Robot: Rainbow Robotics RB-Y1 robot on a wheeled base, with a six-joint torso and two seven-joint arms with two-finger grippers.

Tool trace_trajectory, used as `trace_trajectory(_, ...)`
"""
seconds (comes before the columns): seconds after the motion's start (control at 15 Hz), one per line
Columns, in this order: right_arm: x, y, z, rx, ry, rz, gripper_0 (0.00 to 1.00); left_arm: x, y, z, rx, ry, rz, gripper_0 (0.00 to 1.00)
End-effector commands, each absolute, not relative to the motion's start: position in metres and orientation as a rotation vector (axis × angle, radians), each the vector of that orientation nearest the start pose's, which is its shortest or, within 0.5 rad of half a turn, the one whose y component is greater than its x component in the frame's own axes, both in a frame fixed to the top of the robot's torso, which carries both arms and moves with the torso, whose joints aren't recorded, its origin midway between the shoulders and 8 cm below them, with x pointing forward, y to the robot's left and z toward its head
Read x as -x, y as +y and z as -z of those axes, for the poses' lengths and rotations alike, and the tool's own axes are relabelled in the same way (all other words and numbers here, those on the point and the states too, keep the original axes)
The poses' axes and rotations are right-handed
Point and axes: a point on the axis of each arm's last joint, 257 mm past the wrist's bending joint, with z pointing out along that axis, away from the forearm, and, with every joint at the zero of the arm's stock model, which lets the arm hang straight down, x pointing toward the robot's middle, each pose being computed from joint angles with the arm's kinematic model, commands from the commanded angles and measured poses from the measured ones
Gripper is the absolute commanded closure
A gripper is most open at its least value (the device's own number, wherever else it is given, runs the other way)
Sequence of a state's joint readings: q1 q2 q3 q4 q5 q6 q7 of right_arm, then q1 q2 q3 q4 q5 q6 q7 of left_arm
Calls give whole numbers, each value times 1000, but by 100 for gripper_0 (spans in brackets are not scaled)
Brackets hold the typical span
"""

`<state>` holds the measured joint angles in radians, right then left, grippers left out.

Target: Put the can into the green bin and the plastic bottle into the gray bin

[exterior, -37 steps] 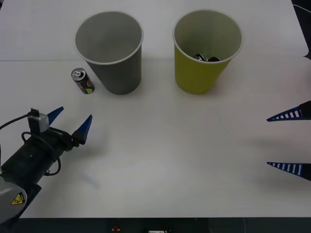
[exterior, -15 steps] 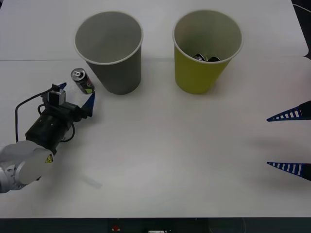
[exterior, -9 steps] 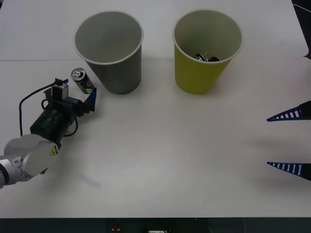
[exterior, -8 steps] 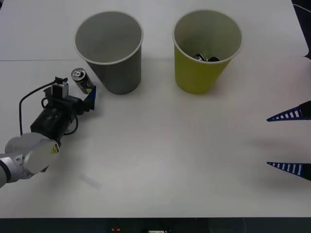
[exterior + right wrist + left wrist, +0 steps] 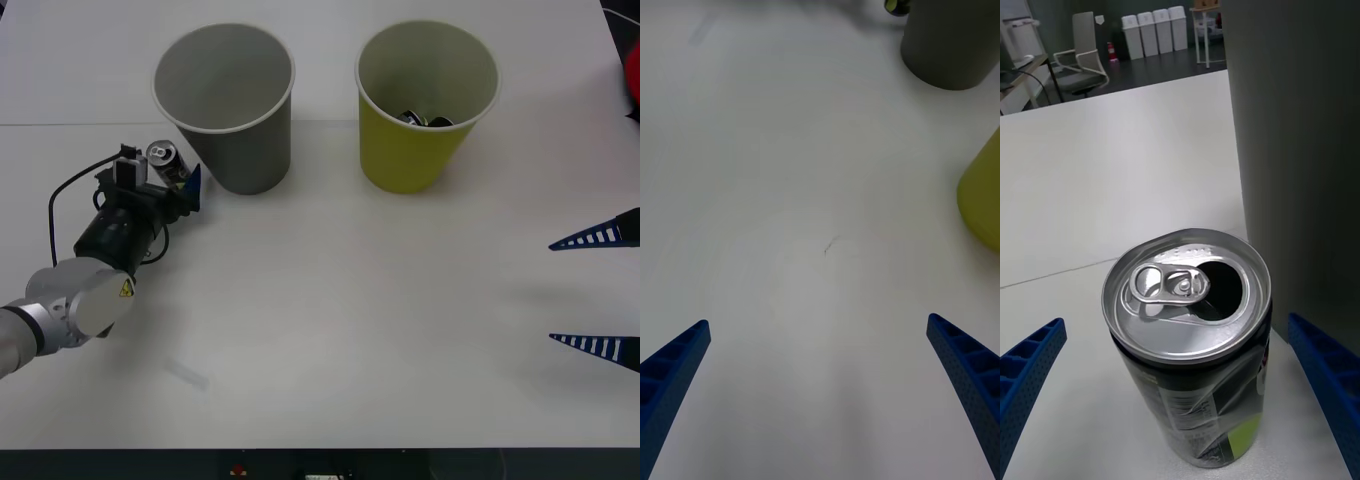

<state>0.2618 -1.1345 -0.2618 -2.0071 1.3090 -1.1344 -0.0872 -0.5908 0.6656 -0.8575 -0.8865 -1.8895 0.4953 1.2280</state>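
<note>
Front view: the left claw [image 5: 170,182] reaches across the white table [image 5: 330,330] with its blue fingers spread to either side of the can [image 5: 168,162], which stands upright just beside the gray bin [image 5: 226,105], apparently lined up for a grasp not yet closed. The green bin [image 5: 427,100] stands to the right with dark items in its bottom, too shadowed to identify. The right claw [image 5: 596,293] waits open at the table's right edge, its arm cut off.

Right wrist view: open fingertips frame bare table; the gray bin's base and the green bin's side are cut off at the edges.

Left wrist view: the can's opened silver top sits between the parted fingertips [image 5: 1030,367], untouched, the gray bin's wall close behind. No plastic bottle is visible.
</note>
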Motion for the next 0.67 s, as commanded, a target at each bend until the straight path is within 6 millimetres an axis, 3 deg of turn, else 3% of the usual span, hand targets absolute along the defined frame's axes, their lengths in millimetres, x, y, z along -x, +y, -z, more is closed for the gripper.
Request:
trace_trajectory(0.07,-341,-286,167,1634,1596,-209,0,-641,288,232,-246,1554,-14,52)
trace_trajectory(0.13,-341,-286,167,1634,1596,-209,0,-641,288,232,-247,1554,-15,97)
trace_trajectory(0.67,-341,-286,167,1634,1596,-209,0,-641,291,231,-256,1553,-30,100)
